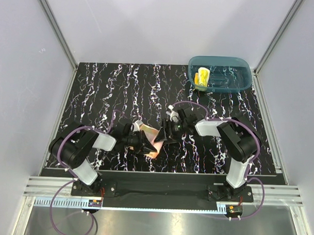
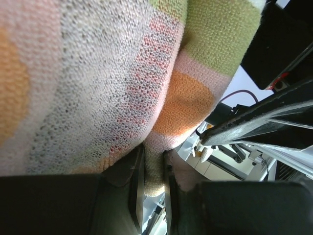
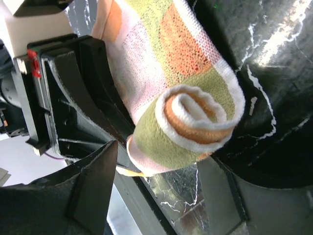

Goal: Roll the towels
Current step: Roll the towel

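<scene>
A dotted towel (image 1: 155,139), pinkish orange with green and orange dots, hangs between my two grippers near the table's front middle. The left gripper (image 1: 144,143) is shut on a fold of its cloth (image 2: 98,73), which is pinched between the narrow jaws (image 2: 154,171) and fills the left wrist view. Part of this towel is wound into a tight roll (image 3: 195,117). The right gripper (image 1: 164,134) stands open around the roll's end (image 3: 156,191), with a gap on each side. A yellow towel (image 1: 202,77), rolled up, lies in the teal tub (image 1: 244,82).
The teal tub stands at the back right corner of the black marbled table (image 1: 106,90). The left gripper's black body (image 3: 63,98) sits close beside the right fingers. White walls enclose the table on three sides.
</scene>
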Robot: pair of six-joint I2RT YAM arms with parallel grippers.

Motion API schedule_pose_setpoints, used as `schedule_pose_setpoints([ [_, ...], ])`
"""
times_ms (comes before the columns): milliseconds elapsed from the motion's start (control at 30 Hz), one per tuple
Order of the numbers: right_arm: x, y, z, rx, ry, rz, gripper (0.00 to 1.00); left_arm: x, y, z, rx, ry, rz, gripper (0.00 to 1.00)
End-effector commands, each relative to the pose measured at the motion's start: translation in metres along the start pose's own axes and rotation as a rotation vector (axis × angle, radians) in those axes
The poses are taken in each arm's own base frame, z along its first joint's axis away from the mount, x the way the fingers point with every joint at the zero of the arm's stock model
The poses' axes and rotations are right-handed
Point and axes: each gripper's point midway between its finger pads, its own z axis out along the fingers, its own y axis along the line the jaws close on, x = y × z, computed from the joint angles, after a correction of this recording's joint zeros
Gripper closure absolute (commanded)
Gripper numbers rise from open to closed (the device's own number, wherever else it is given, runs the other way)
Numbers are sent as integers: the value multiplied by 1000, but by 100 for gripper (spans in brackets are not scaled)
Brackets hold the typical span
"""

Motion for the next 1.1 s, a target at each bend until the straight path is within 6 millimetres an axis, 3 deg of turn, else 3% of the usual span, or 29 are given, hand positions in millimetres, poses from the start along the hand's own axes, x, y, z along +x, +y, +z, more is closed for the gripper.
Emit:
schedule_pose_setpoints([
  [0, 7, -3, 7, -17, -4, -25, 29, -1, -1, -3, 33, 15, -11, 90],
  [500, -1, 8, 17, -144, -97, 6, 53, -5, -3, -9, 56, 5, -25, 90],
  [667, -10, 10, 15, -121, -132, 10, 76, -3, -3, -10, 54, 9, -18, 88],
  [767, -11, 4, 13, -57, -122, 25, 85, -6, -2, -12, 30, -10, 8, 78],
  [900, 0, -12, 9, 70, -74, 52, 89, -10, 8, -24, -123, -57, 57, 63],
  [933, -3, -13, 10, 100, -82, 45, 89, -17, 12, -27, -173, -93, 104, 55],
  [1067, 5, -16, 8, 185, -48, 35, 90, -29, 1, -43, -269, -157, 191, 46],
])
